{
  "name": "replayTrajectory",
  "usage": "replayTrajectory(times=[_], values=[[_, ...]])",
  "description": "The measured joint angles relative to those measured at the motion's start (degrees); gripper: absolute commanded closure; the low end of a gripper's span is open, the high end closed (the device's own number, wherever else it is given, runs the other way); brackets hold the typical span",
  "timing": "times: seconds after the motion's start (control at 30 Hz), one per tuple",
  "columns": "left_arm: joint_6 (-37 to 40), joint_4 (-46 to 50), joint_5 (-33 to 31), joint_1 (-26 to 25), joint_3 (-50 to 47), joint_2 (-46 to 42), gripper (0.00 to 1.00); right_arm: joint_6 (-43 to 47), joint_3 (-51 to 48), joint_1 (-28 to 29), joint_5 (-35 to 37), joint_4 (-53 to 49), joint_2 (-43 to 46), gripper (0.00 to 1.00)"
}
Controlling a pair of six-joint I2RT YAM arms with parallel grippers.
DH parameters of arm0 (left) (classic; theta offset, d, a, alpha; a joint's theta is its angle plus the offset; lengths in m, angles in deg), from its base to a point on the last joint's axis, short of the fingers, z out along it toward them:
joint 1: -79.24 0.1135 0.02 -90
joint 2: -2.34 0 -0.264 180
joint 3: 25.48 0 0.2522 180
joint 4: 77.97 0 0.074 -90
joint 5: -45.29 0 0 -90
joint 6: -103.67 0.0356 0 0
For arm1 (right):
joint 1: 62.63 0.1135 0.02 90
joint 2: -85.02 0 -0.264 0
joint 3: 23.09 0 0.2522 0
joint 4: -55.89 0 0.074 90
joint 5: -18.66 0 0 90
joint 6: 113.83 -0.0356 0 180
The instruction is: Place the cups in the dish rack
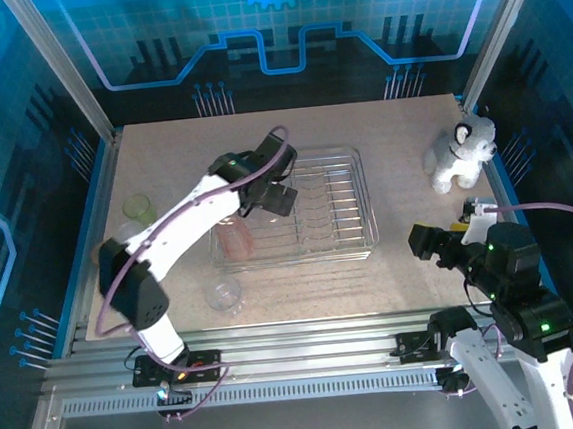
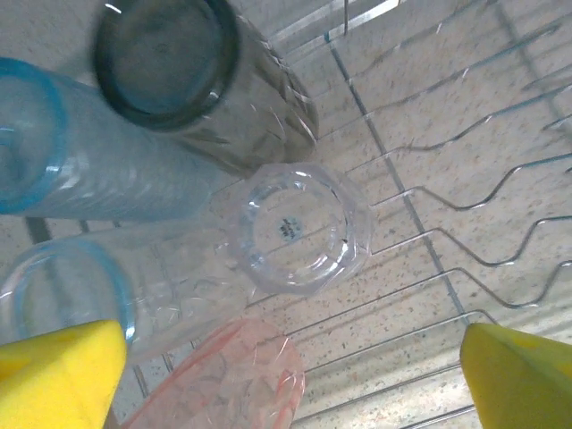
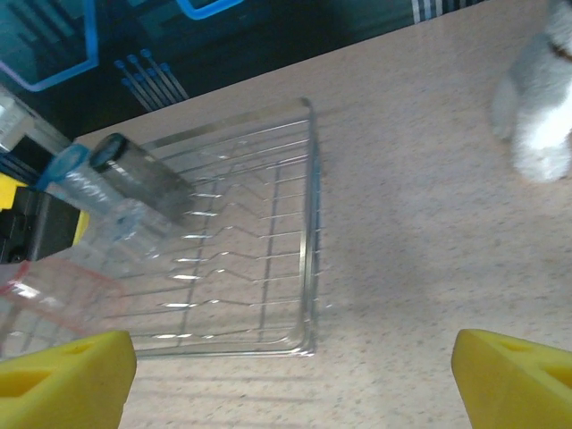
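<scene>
Well, the left gripper hangs over the rack at mid-frame, jaws spread, with cups below at its left end. The right gripper, lower right, gapes too.

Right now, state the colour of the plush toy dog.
White and grey plush toy dog; top external view.

My overhead camera sits above and behind the 2 arm bases, looking down and forward over the whole table. My left wrist camera hangs very close over the left end of the dish rack, facing almost straight down onto the cups. My right wrist camera sits farther off on the right, looking at a slant leftward across the table. All 3 views share the rack. The overhead and right wrist views also share the toy dog.
</scene>
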Motion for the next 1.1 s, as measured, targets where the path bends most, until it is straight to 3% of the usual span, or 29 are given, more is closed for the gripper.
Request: replayTrajectory(times=[0.17,0.3,0.4,0.5,0.57,0.67,0.87,1.1], values=[[-0.48,-7.13,-2.40,0.00,-12.90,-18.97,0.01,-4.61,0.59,0.04,-9.03,-0.52,-4.74,0.15],[-1.40,-12.66,-5.20,0.02,-24.85,-35.58,0.00,-8.22,0.28,2.86,-12.13,-0.57,-7.58,0.19],[-2.49,-14.56,-7.02,0.02,-32.22,-46.58,0.01,-11.06,-0.31,11.50,-10.43,-0.33,-9.73,0.18],[-3.91,-14.88,-8.61,0.02,-36.89,-54.99,0.00,-13.49,-0.22,25.90,-4.22,0.63,-15.19,0.16],[-5.07,-14.75,-9.60,0.02,-38.47,-58.36,0.01,-14.56,1.11,34.64,-0.09,1.57,-22.32,0.15],[-6.62,-14.21,-10.99,0.02,-39.52,-61.00,0.01,-15.21,6.32,42.91,4.57,4.37,-36.06,0.16],[-12.28,-11.10,-15.74,0.02,-41.33,-65.37,0.01,-15.63,18.69,52.17,10.08,10.25,-57.83,0.19],[-21.90,-4.90,-21.66,0.02,-44.65,-72.15,0.00,-17.16,33.22,57.61,10.75,11.96,-78.47,0.28]])
